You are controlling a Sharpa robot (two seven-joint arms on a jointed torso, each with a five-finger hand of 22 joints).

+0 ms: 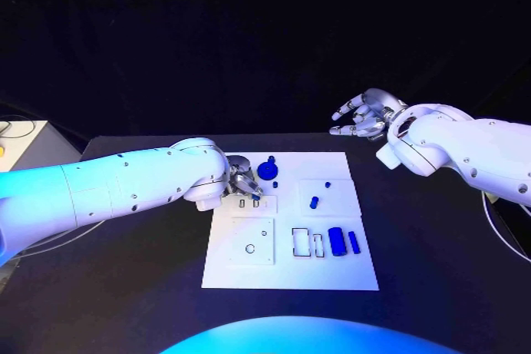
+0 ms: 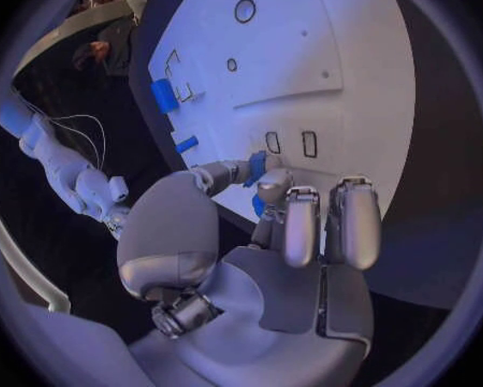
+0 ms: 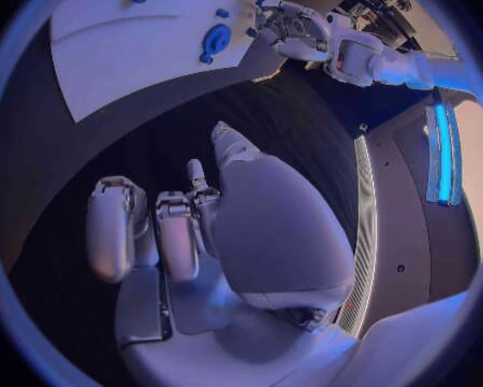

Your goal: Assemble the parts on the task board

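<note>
The white task board (image 1: 290,250) lies in the middle of the black table. My left hand (image 1: 243,181) hovers over its far left part and pinches a small blue part (image 2: 257,164) between thumb and finger, just beside two small rectangular slots (image 2: 290,144). A round blue part (image 1: 267,170) stands close to that hand. Small blue pieces (image 1: 314,202) sit mid-board, and a blue block (image 1: 336,241) with a thin blue bar (image 1: 354,242) lies at the near right. My right hand (image 1: 363,116) is raised beyond the board's far right corner, fingers apart, holding nothing.
A pale box (image 1: 22,143) stands at the table's far left edge. A round hole (image 1: 250,249) and a rectangular outline (image 1: 300,243) mark the board's near half. Bare black table (image 1: 443,262) surrounds the board.
</note>
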